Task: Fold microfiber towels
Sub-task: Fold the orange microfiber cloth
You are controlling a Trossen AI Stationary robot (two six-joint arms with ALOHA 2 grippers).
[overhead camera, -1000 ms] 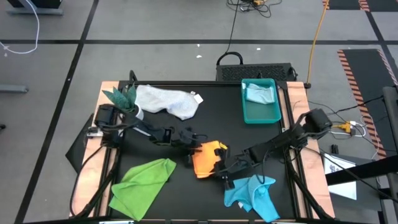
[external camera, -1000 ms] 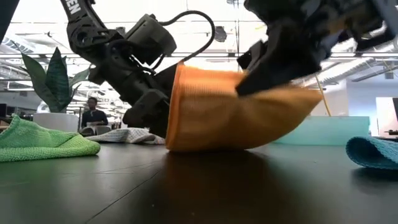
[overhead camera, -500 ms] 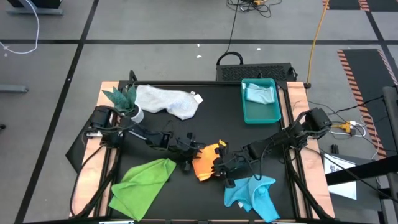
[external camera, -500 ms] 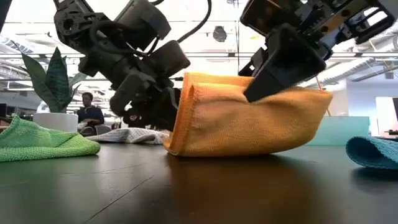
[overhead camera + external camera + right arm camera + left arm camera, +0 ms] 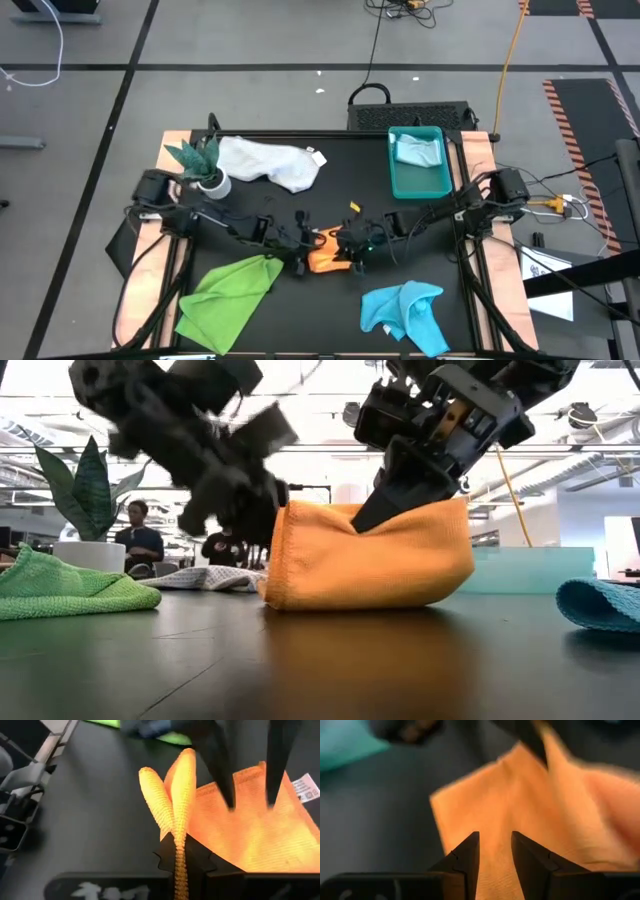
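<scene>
The orange towel stands bunched and folded over on the middle of the black table, its lower fold on the tabletop. My right gripper is shut on the towel's raised top. My left gripper is open at the towel's left side, its fingertips over the orange cloth. The lime green towel, the turquoise towel and the white-grey towel lie crumpled on the table. The pale blue towel lies in the tray. My right gripper pinches a bunched stretch of the towel's hemmed edge between its two fingers, several layers together. The fingers slant down from the table's right side. The held edge is lifted and the rest hangs slack down to the table. My left gripper: I cannot tell whether its open fingers touch the towel.
A teal tray stands at the far right. A potted plant stands at the far left beside the white-grey towel. Bare tabletop lies between the green and turquoise towels.
My right gripper has carried the towel's held edge toward the table's left and far side, rolling as it went. The orange towel has drawn together and stands narrower and more upright. My left gripper has risen and shifted toward the near edge, staying at the towel's left side.
</scene>
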